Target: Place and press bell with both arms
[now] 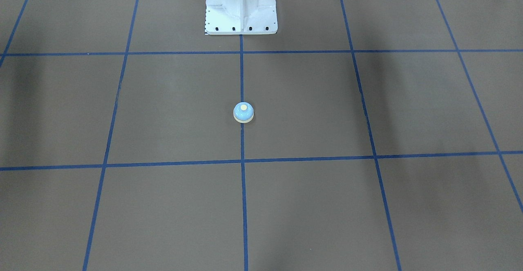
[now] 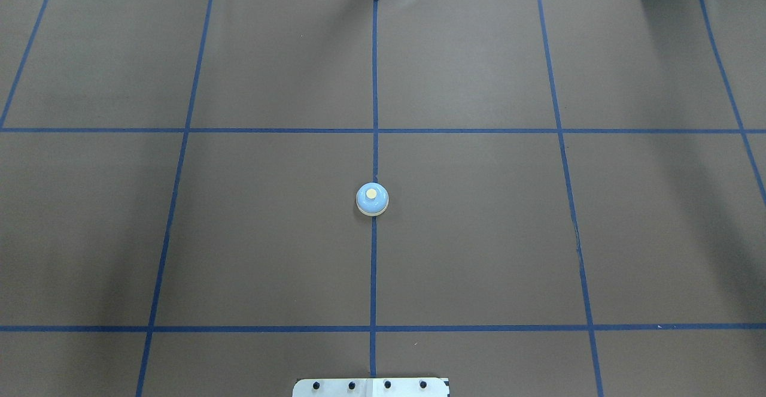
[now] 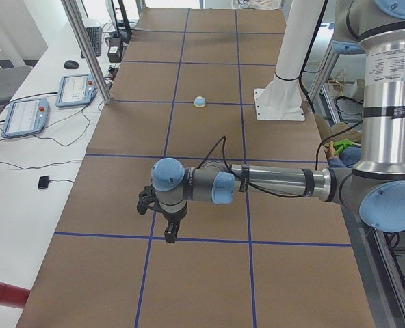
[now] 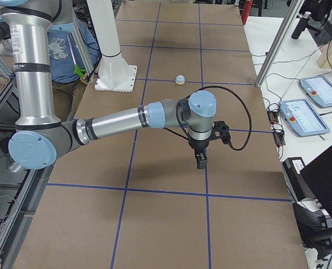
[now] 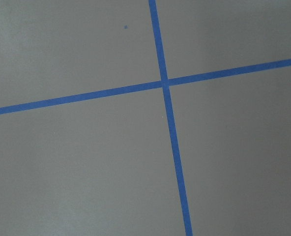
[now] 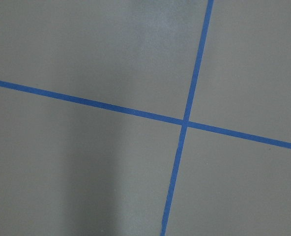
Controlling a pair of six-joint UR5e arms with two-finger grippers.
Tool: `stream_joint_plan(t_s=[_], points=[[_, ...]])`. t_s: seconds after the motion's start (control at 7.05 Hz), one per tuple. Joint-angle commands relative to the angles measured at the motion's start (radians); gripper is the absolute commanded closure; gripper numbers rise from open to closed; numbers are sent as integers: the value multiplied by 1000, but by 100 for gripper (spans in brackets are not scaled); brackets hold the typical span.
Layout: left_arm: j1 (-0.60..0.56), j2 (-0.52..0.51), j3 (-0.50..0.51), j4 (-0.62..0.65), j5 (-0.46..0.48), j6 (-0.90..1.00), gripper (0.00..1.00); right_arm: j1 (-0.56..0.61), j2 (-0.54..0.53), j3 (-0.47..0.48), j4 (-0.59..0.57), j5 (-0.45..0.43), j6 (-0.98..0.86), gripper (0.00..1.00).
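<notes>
The bell [image 2: 372, 199], with a light-blue dome and a cream button, stands upright on the centre tape line of the brown table, alone. It also shows in the front view [image 1: 243, 112], the left view [image 3: 200, 101] and the right view [image 4: 180, 79]. My left gripper [image 3: 170, 236] points down over the table's left end, far from the bell. My right gripper [image 4: 201, 162] points down over the right end, also far from it. Each shows only in a side view, so I cannot tell whether it is open or shut. The wrist views show only bare table and blue tape crossings.
The white pedestal base [image 1: 241, 9] stands at the robot's side of the table, behind the bell. Teach pendants lie on the white side bench [image 3: 24, 116] [image 4: 303, 115]. A person [image 4: 65, 50] sits beside the pedestal. Blue tape divides the table into squares.
</notes>
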Motion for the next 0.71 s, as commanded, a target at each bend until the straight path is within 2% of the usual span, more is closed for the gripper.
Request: stream_joint_plan(t_s=[0.0, 0.57], points=[[-11, 75, -76, -1, -37, 1, 0, -14, 55, -28, -30, -19, 7, 0], [-11, 60, -76, -8, -32, 4, 0, -12, 65, -34, -44, -16, 18, 0]])
